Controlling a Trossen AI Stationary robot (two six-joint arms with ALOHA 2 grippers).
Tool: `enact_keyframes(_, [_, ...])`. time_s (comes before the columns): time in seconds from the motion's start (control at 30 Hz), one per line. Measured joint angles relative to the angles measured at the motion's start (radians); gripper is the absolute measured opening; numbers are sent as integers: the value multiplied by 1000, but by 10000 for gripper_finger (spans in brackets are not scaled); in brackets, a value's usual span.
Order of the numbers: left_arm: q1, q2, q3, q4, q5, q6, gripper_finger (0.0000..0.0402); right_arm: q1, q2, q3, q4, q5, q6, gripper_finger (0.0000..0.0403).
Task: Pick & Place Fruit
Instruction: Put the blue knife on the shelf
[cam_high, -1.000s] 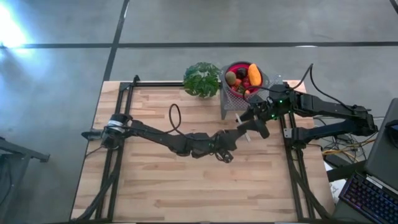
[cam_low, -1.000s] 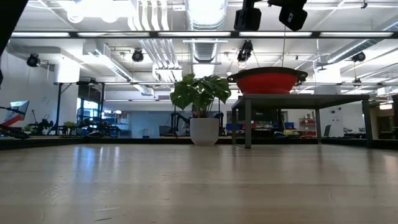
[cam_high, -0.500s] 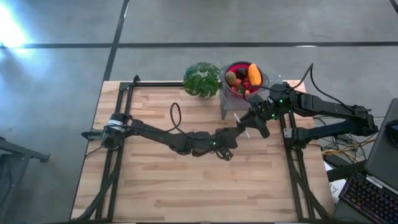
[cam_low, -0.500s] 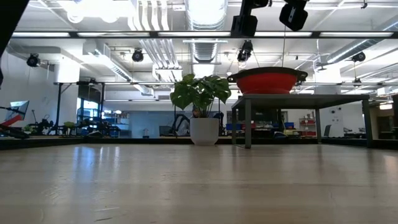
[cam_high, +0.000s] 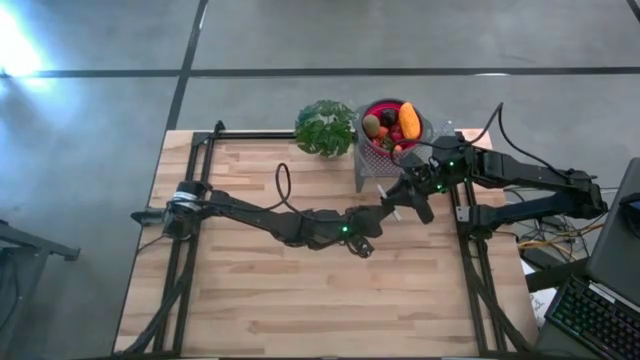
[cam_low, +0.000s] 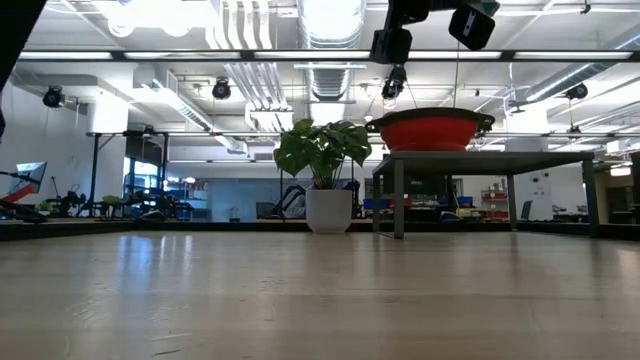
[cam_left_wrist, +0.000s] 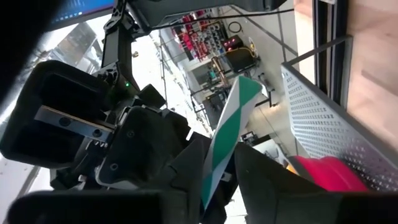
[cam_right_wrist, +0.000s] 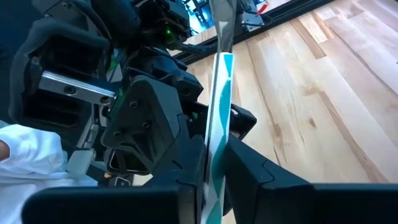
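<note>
Left gripper (cam_high: 383, 213): fingers opening to let go of a thin flat stick with green-and-white diagonal stripes (cam_left_wrist: 225, 134), above the pale wooden table (cam_high: 260, 290). Right gripper (cam_high: 398, 199): just beyond, facing it, fingers closed on the same stick. Assorted small toy fruits (cam_high: 392, 125): behind both grippers, heaped in a red bowl (cam_high: 378, 108) atop a grey perforated stand (cam_high: 367, 168), beside a leafy green potted plant (cam_high: 324, 127).

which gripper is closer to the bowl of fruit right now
Right. The right gripper sits just below the fruit bowl; the left gripper meets it slightly farther off.
</note>
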Motion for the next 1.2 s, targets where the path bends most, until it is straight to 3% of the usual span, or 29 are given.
enact_keyframes(0.27, [0, 0, 0, -27, -1, -8, 129, 0, 0, 0, 3, -14, 3, 50])
enact_keyframes(0.63, [-2, 0, -2, -17, -63, -91, 276, -1, -2, 1, 11, -20, 1, 42])
enact_keyframes(0.8, [-27, 1, -2, -78, -86, -151, 303, -2, -2, 1, 0, -20, 1, 50])
enact_keyframes(1.03, [-86, 0, -2, -140, -65, -453, 305, -2, -2, 30, 4, -21, -20, 38])
enact_keyframes(1.2, [-107, -22, -3, -178, 77, -732, 305, -2, -2, 93, -41, -7, -38, 47])
